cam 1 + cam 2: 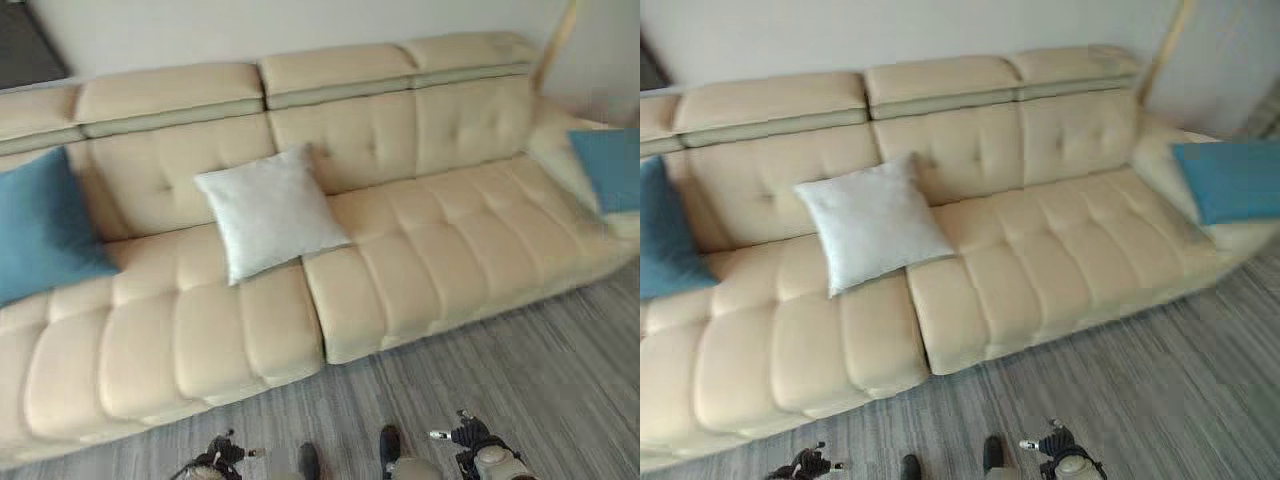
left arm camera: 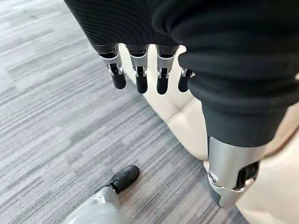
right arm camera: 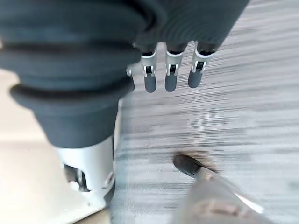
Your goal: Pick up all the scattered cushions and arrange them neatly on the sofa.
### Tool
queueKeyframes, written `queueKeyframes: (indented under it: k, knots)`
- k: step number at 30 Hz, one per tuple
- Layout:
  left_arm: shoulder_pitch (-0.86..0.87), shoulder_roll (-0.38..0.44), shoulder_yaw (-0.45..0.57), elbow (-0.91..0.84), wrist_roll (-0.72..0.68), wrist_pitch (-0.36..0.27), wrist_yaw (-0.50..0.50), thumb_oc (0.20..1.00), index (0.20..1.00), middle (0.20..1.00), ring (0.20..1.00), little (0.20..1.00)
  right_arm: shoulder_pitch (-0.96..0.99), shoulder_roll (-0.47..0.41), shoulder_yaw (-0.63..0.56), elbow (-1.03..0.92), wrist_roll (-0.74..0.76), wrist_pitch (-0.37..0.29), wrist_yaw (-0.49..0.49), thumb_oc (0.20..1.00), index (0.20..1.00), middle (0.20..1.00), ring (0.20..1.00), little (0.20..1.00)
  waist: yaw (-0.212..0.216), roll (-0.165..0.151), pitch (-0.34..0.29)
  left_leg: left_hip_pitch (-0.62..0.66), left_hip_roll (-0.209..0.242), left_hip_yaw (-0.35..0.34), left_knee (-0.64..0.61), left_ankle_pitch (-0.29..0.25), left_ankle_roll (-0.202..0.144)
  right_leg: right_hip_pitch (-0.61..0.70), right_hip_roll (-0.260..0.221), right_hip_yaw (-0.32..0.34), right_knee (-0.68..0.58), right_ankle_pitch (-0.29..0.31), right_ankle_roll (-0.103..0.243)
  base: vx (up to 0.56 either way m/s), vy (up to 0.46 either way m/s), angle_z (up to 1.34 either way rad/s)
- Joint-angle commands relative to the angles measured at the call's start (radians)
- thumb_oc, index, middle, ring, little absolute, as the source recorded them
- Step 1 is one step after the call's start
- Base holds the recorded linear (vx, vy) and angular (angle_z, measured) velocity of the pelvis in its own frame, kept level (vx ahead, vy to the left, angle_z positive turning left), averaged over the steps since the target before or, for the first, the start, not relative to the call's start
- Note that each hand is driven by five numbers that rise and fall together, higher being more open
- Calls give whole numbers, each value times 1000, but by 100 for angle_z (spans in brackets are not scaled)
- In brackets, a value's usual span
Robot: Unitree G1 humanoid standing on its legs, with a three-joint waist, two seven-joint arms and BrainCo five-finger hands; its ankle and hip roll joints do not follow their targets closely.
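Note:
A long cream sofa (image 1: pixel 400 250) stretches across the eye views. A white cushion (image 1: pixel 268 210) leans upright against the backrest at its middle. A blue cushion (image 1: pixel 40 228) leans at the left end, and another blue cushion (image 1: pixel 610 168) rests on the right armrest. My left hand (image 2: pixel 140 74) hangs low over the grey floor by the sofa's front, fingers straight and holding nothing. My right hand (image 3: pixel 170 74) hangs the same way, open and empty. In the left eye view the left hand (image 1: pixel 215 460) and the right hand (image 1: pixel 470 440) show at the bottom edge.
Grey striped floor (image 1: pixel 520 380) runs in front of the sofa. A pale wall (image 1: pixel 250 30) stands behind it, with a dark panel (image 1: pixel 25 45) at the upper left and a slanted wooden pole (image 1: pixel 555 45) at the upper right.

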State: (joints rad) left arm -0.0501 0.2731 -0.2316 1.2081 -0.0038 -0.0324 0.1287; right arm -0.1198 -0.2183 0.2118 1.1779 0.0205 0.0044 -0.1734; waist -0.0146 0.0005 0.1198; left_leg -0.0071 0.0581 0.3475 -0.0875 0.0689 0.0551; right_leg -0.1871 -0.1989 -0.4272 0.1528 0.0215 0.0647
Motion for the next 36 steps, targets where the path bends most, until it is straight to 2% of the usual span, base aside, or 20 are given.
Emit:
queueKeyframes:
  k: [1,4,5,8,11,12,13,14,16,17,18,21,22,23,25,28,29,33,35,36]
  knots:
    - [-45,4,27,32,32,-4,4,1000,1000,1000,1000,1000,-14,-50,1,-4,5,-6,-31,1000,1000,1000,1000,1000,2,14,15,51,20,7,23,-126,-97,49,-69,-96,41,-35,70,36,-62,-210]
    - [-61,5,15,22,42,-8,3,1000,1000,1000,1000,1000,-11,-63,-5,-2,-1,-2,-39,1000,1000,1000,1000,1000,-11,6,6,69,32,86,34,-143,-106,51,-102,-178,-12,1,92,95,-196,-150]
    - [-68,5,5,21,55,-7,2,1000,1000,1000,1000,1000,-1,-72,-8,0,5,-1,-44,1000,1000,1000,1000,1000,-32,1,-7,74,44,113,57,-150,-122,69,-80,-156,-70,7,92,175,-348,-110]
    - [-75,-2,-5,20,57,-9,2,1000,1000,1000,1000,1000,8,-83,-18,-3,20,-7,-50,1000,1000,1000,1000,1000,-56,11,-9,77,72,135,113,-166,-139,68,-58,-114,-79,0,84,134,-220,-90]
    - [-84,-17,-13,14,51,-12,2,1000,1000,1000,1000,1000,13,-101,-22,-1,38,-9,-55,1000,1000,1000,1000,1000,-88,27,-6,65,150,164,305,-177,-169,97,-12,-59,-97,-38,49,246,-358,-48]
    - [-83,-24,-23,-10,34,-14,7,1000,1000,1000,1000,1000,10,-108,-10,4,35,-7,-61,1000,1000,1000,1000,1000,-77,27,7,17,193,97,479,-112,-172,127,31,-7,-118,-64,19,343,-459,-72]
    - [-82,-29,-24,-21,21,-16,9,1000,1000,1000,1000,1000,6,-113,-5,1,33,-9,-61,1000,1000,1000,1000,1000,-72,30,11,-3,192,44,546,-93,-173,140,53,21,-132,-72,5,354,-414,-120]
    - [-79,-33,-25,-28,10,-18,11,1000,1000,1000,1000,1000,4,-116,-2,-1,31,-9,-59,1000,1000,1000,1000,1000,-63,29,13,-22,169,-16,595,-88,-165,150,69,54,-137,-79,-7,240,-217,-147]
    - [-69,-45,-33,-37,-5,-22,13,1000,1000,1000,1000,1000,-1,-123,6,1,29,-8,-53,1000,1000,1000,1000,1000,-27,9,19,-103,20,-172,639,-122,-110,151,78,147,-136,-74,-24,198,-100,-143]
    - [-69,-45,-33,-38,-5,-22,13,1000,1000,1000,1000,1000,0,-124,6,1,29,-8,-53,1000,1000,1000,1000,1000,-26,10,20,-104,22,-172,641,-124,-110,151,79,148,-135,-75,-24,311,-77,-136]
    - [-61,-59,-39,-42,-18,-23,7,1000,1000,1000,1000,1000,-2,-123,12,7,27,-8,-50,1000,1000,1000,1000,1000,8,5,28,-176,-59,-269,619,-159,-87,172,93,231,-125,-90,-17,325,-63,-150]
    - [-60,-66,-43,-38,-24,-22,4,1000,1000,1000,1000,1000,-5,-124,18,17,26,-10,-50,1000,1000,1000,1000,1000,35,7,32,-222,-86,-320,515,-168,-74,192,104,280,-119,-111,-11,316,-38,-119]
    - [-61,-70,-45,-29,-32,-22,4,1000,1000,1000,1000,1000,-14,-129,28,24,25,-14,-54,1000,1000,1000,1000,1000,67,32,33,-261,-103,-397,330,-86,-92,219,147,323,-121,-131,-10,395,-27,-97]
    - [-61,-70,-46,-29,-32,-22,4,1000,1000,1000,1000,1000,-14,-129,28,24,25,-14,-54,1000,1000,1000,1000,1000,69,30,37,-251,-104,-395,320,-82,-92,223,144,326,-120,-132,-10,422,-34,-110]
    - [-67,-74,-56,-11,-35,-23,6,1000,1000,1000,1000,1000,-24,-137,37,29,25,-17,-61,1000,1000,1000,1000,1000,88,55,44,-313,-105,-463,163,22,-115,266,193,371,-123,-170,-18,417,-28,-88]
    - [-66,-70,-50,1,-39,-24,10,1000,1000,1000,1000,1000,-30,-136,49,29,25,-17,-66,1000,1000,1000,1000,1000,112,59,56,-362,-98,-428,36,62,-132,326,215,428,-120,-212,-31,537,23,-54]
    - [-47,-70,-37,11,-35,-22,9,1000,1000,1000,1000,1000,-32,-127,58,35,14,-12,-63,1000,1000,1000,1000,1000,133,56,43,-380,-84,-349,24,78,-129,401,214,463,-139,-247,-25,567,94,-52]
    - [-12,-63,-8,29,-30,-21,5,1000,1000,1000,1000,1000,-20,-115,67,42,-24,-4,-41,1000,1000,1000,1000,1000,179,46,2,-375,-76,-322,79,128,-109,476,183,487,-115,-273,3,638,166,-67]
    - [-3,-54,-7,51,-12,-10,0,1000,1000,1000,1000,1000,-7,-106,57,50,-40,-2,-31,1000,1000,1000,1000,1000,189,7,-26,-351,-105,-310,119,120,-76,457,133,463,39,-184,45,710,159,-58]
    - [1,-45,-12,51,1,-9,-5,1000,1000,1000,1000,1000,6,-105,56,48,-37,-4,-27,1000,1000,1000,1000,1000,184,-3,-33,-334,-115,-306,136,94,-54,408,123,460,173,-102,68,510,113,-30]
